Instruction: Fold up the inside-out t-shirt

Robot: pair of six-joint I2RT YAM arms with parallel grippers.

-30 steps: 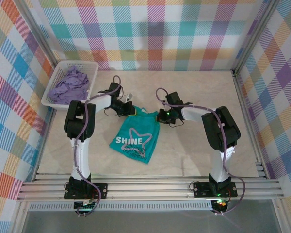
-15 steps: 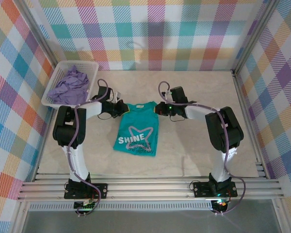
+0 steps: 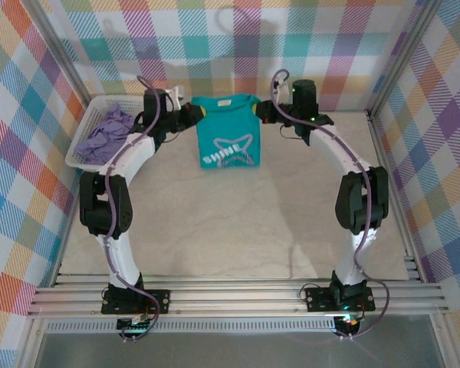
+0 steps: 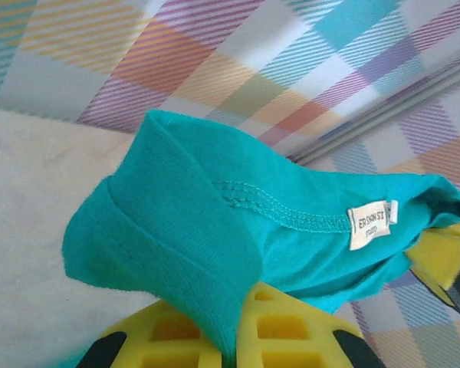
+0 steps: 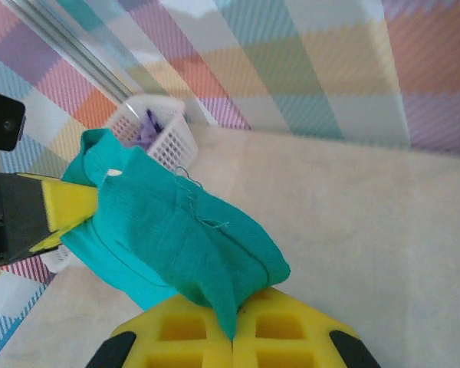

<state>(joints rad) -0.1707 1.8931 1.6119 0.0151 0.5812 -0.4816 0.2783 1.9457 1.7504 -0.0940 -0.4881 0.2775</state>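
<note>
Over the far edge of the counter (image 3: 238,222), the teal t-shirt (image 3: 227,138) hangs spread between the left gripper (image 3: 192,113) and right gripper (image 3: 264,112), each clenched on a shoulder, a white basket (image 3: 80,159) at its left.

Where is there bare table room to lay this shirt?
Bare: the tabletop between left arm and right arm, from the t-shirt to the near rail. Crowded: the far edge, where left gripper and right gripper hold it, and the basket.
</note>
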